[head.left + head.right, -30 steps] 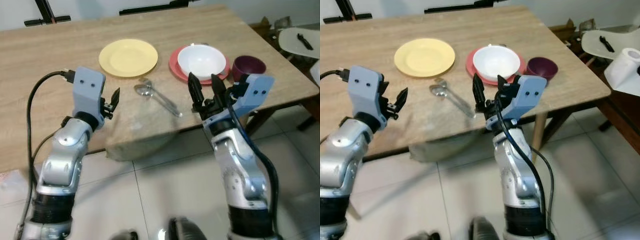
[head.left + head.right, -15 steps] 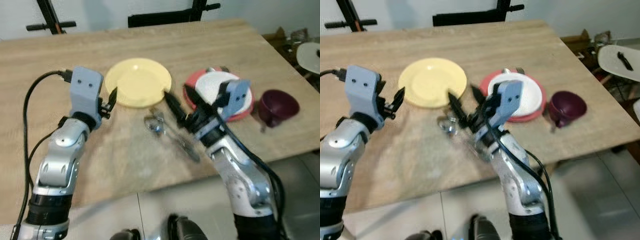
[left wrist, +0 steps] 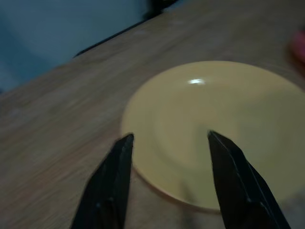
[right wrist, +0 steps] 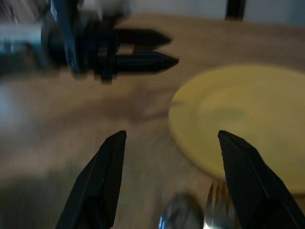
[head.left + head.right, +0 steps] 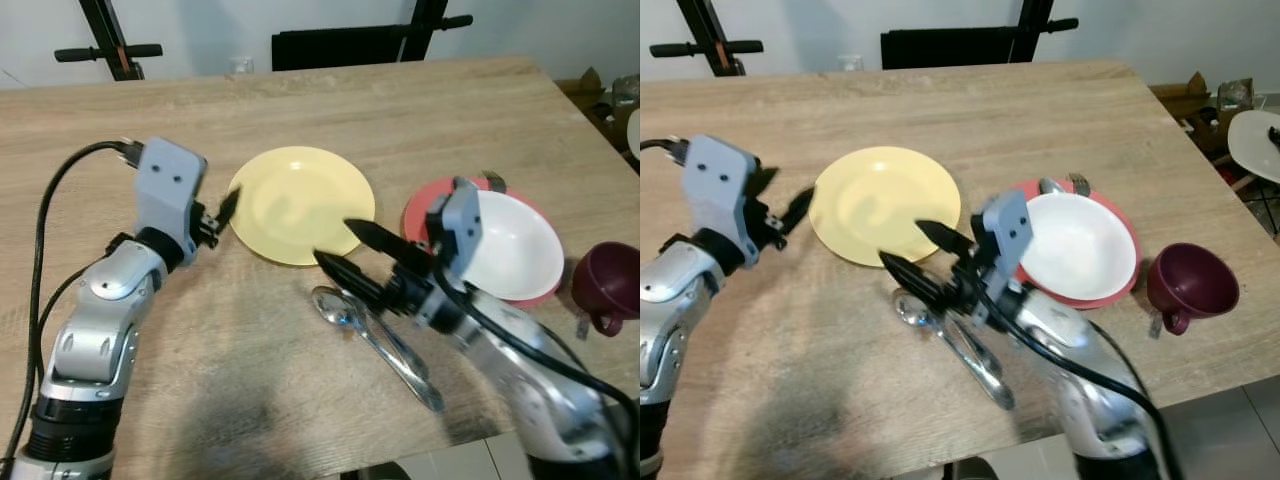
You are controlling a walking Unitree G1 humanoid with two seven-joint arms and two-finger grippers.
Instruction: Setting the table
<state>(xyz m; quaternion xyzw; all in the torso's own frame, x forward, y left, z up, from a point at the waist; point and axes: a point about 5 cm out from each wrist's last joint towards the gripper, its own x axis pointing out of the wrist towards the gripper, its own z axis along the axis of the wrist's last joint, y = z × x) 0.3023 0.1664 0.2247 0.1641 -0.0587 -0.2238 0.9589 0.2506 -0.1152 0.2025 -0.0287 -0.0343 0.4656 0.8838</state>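
- One yellow plate (image 5: 300,204) lay empty near the middle of the wooden table (image 5: 420,110), just off the tips of both grippers.
- Beside it, toward the robot's right, a white bowl (image 5: 1078,246) sat on a red plate (image 5: 1118,287), with the ends of more cutlery (image 5: 1060,184) poking out behind the bowl's far rim.
- Nearer the robot, a metal spoon (image 5: 337,307) and another steel piece (image 5: 405,358) lay together on the wood, the spoon's bowl just short of the yellow plate's near edge.
- A dark maroon cup (image 5: 1192,283) stood near the table's right edge, just beyond the red plate.
- Above the spoon hovered the right gripper (image 5: 352,252), its two black fingers spread wide and holding nothing; one tip reached over the yellow plate's near rim.
- Held over bare wood at the plate's left side, the left gripper (image 5: 226,206) pointed at the plate; in the left wrist view its fingers (image 3: 107,186) were parted and empty, framing the plate's edge.
- Behind the table's far edge stood black stands (image 5: 112,48) and a dark chair back (image 5: 340,46).
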